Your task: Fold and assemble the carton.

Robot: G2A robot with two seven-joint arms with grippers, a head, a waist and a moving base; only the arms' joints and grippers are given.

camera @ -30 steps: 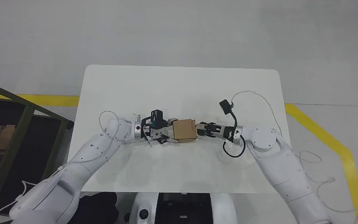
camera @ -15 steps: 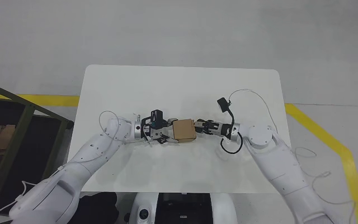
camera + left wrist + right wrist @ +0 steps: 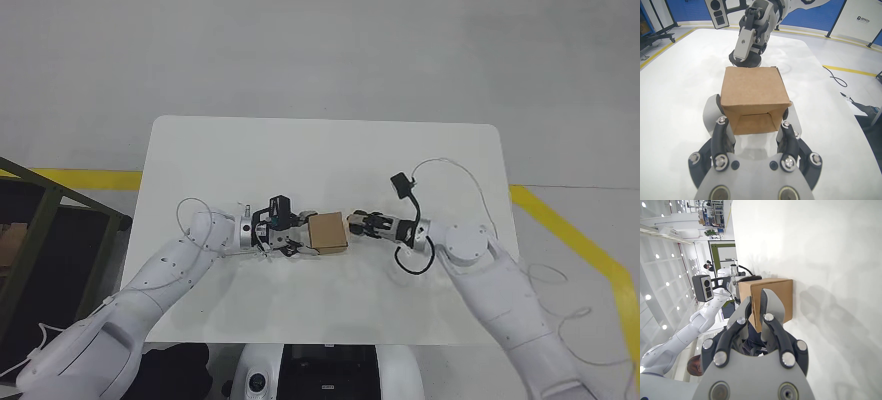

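The carton [image 3: 753, 85] was found lying on its side near the middle of the table [image 3: 420, 160], well apart from every edge. Its open end was clamped by the left gripper [image 3: 753, 108], one finger [image 3: 710, 108] pressed on each side wall, apparently so that the body could be steadied and held square. At the opposite end, the right gripper [image 3: 755, 298] was set with its fingers drawn almost together. The flap at that end seemed to be already folded shut, with the fingertips just off it.
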